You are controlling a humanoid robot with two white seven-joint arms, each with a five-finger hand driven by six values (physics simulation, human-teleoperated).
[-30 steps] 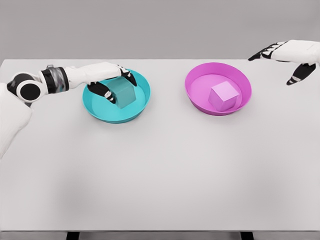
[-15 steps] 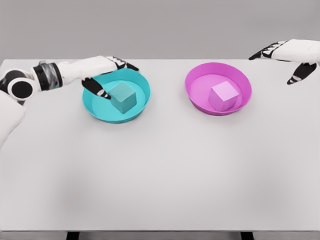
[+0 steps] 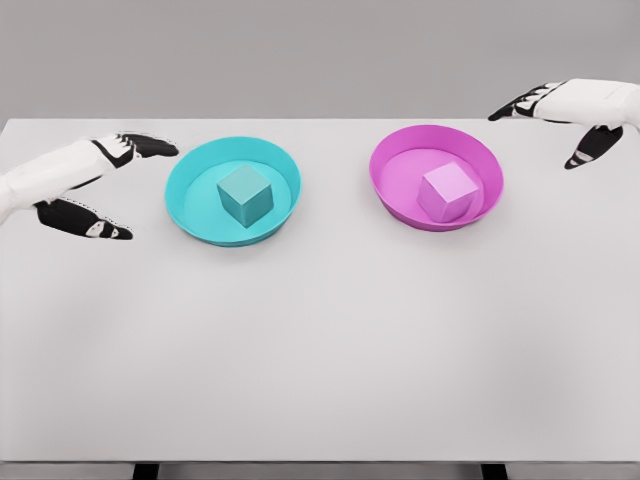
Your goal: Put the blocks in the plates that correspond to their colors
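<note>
The smooth pale counter (image 3: 320, 350) meets a plain grey wall. Left of the round pink plate (image 3: 392, 196) holding a pink cube (image 3: 447, 192), a teal cube (image 3: 245, 195) sits in a shiny teal plate (image 3: 185, 205). The left hand (image 3: 95, 185) and right hand (image 3: 565, 115) look spread wide, holding nothing.

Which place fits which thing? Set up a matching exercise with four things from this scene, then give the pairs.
Things:
1. teal block
2. pink block
3. left robot hand
4. right robot hand

Places:
A. open, near the table's far right corner
B. inside the pink plate
C. open, left of the teal plate
D. inside the teal plate

Pairs: 1-D, 2-B, 3-C, 4-A
</note>
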